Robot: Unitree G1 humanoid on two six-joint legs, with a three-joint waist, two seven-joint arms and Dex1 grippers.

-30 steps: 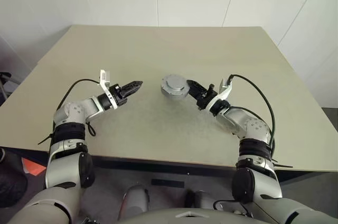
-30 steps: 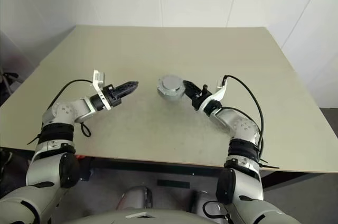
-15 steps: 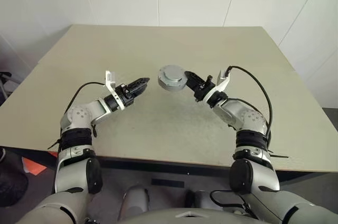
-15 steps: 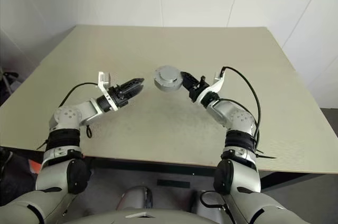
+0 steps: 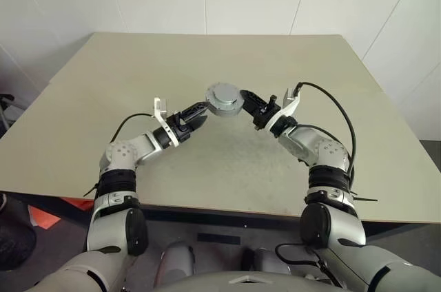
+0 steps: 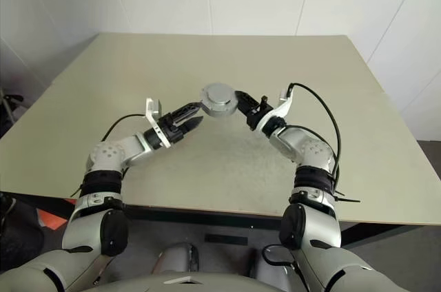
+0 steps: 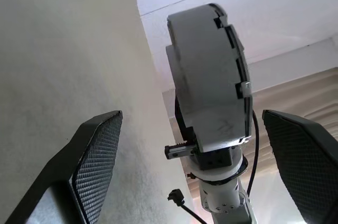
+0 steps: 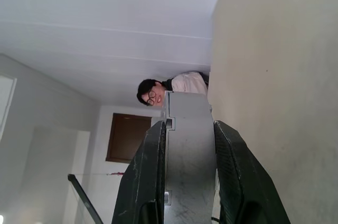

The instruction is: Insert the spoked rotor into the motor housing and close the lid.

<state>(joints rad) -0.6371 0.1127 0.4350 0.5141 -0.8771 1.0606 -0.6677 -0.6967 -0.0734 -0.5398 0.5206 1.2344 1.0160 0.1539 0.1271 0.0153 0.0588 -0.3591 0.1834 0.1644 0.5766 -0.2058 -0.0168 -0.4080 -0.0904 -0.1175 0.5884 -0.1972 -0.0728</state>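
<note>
Beige table [image 5: 207, 161] under me; from my head, my right gripper [image 5: 242, 100] clamps the grey motor [image 5: 224, 99] aloft. Left wrist: my left gripper [image 7: 195, 166] spreads wide, straddling it untouched. Right wrist: both fingers [image 8: 145, 176] pinch its rim; a person [image 8: 169, 89] behind.

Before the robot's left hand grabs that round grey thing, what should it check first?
1. Right gripper holding the closed motor housing: ok, its jaws pinch the flat faces.
2. Housing off the table: ok, it is held up in the air.
3. Left gripper jaws wide enough: ok, open.
4. Left gripper lined up: ok, the left wrist view shows the housing between its two fingers.
5. Left fingers touching the housing: not ok, a gap shows on both sides.
6. Rotor inside: cannot tell, the lid hides it.
</note>
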